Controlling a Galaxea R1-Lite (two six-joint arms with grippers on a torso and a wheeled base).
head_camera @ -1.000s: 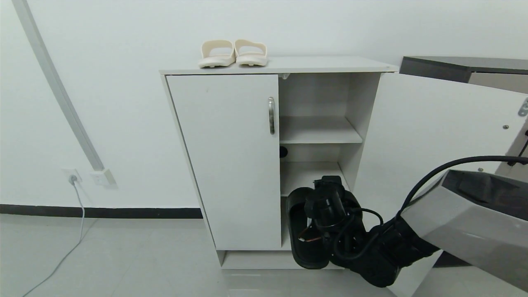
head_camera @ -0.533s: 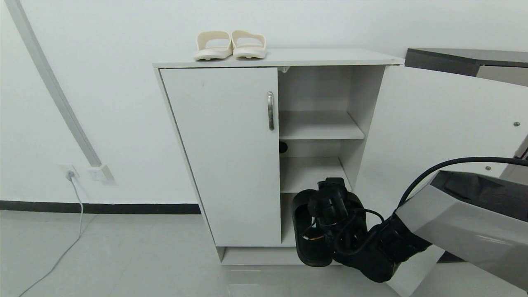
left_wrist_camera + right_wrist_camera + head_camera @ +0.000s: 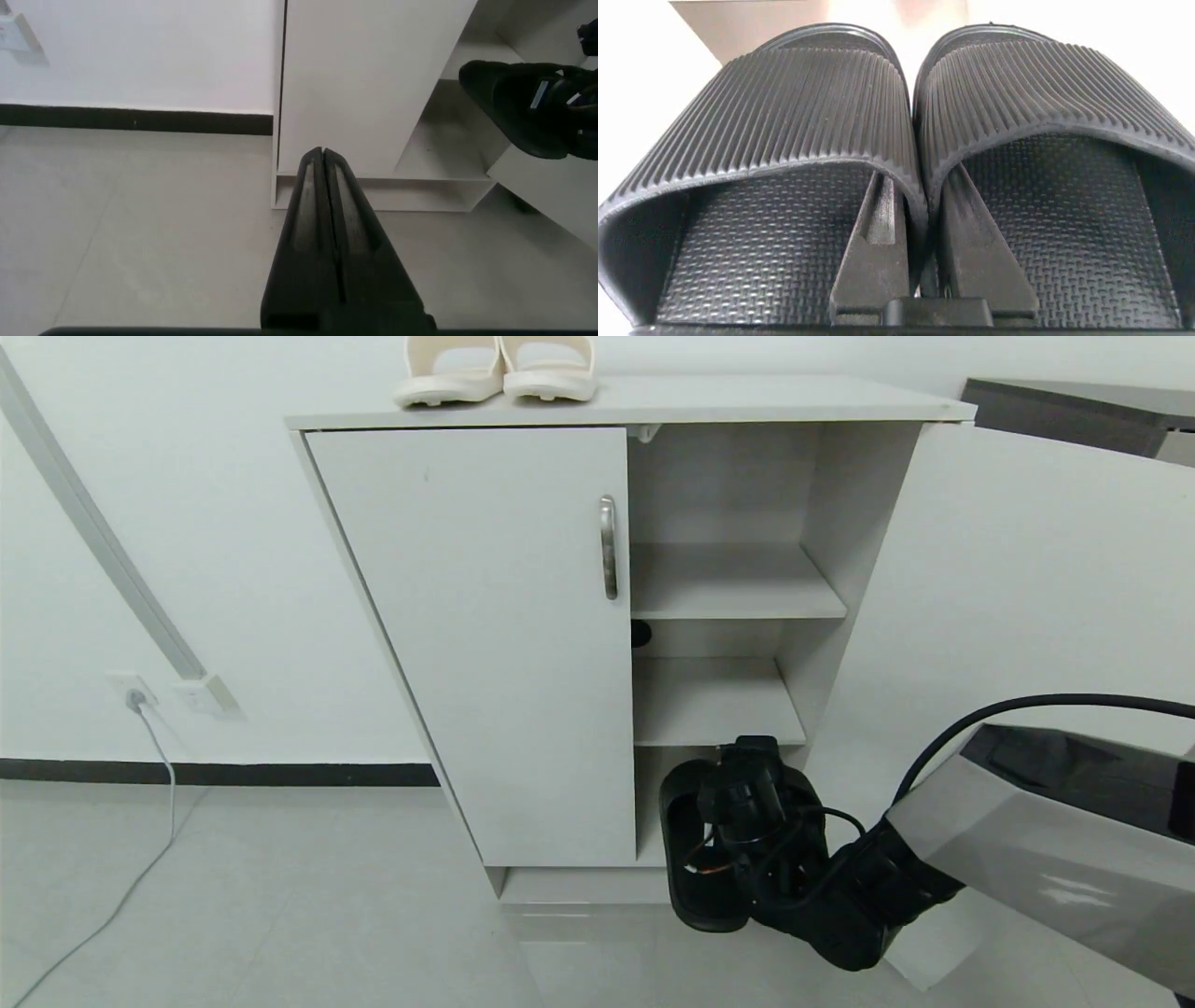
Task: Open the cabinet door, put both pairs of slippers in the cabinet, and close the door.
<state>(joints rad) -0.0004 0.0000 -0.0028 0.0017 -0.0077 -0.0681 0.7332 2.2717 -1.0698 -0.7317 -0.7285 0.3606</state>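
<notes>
The white cabinet point(image 3: 653, 401) stands against the wall point(image 3: 187, 523) with its left door point(image 3: 485, 635) shut, a metal handle point(image 3: 609, 546) on that door's inner edge, and its right door point(image 3: 1008, 579) swung wide open. Inside the open half are two shelves, the upper shelf point(image 3: 733, 588) and the lower shelf point(image 3: 714, 700), both bare, with a bottom compartment below them. The cream slippers point(image 3: 495, 369) sit side by side on the cabinet's top, over the shut door. The black slippers point(image 3: 695, 859) hang low in front of the bottom compartment, carried as a pair by the right pincer point(image 3: 920, 182). Its fingers point(image 3: 878, 243) are each tucked under one strap, and they squeeze the two inner walls together so that the slippers sit pressed side by side. The pair is tilted, with the toes toward the cabinet, and it looks clear of the floor point(image 3: 280, 915). From where I stand I cannot quite tell whether the toes are inside the opening or just short of it. The left pincer point(image 3: 322, 154) hangs over the floor in front of the shut door, well apart from the slippers, with its fingers pressed flat together and nothing between them. Off to the left, low on the wall, is a socket point(image 3: 131, 695) with a cable point(image 3: 149, 840) trailing down across the tiles.
</notes>
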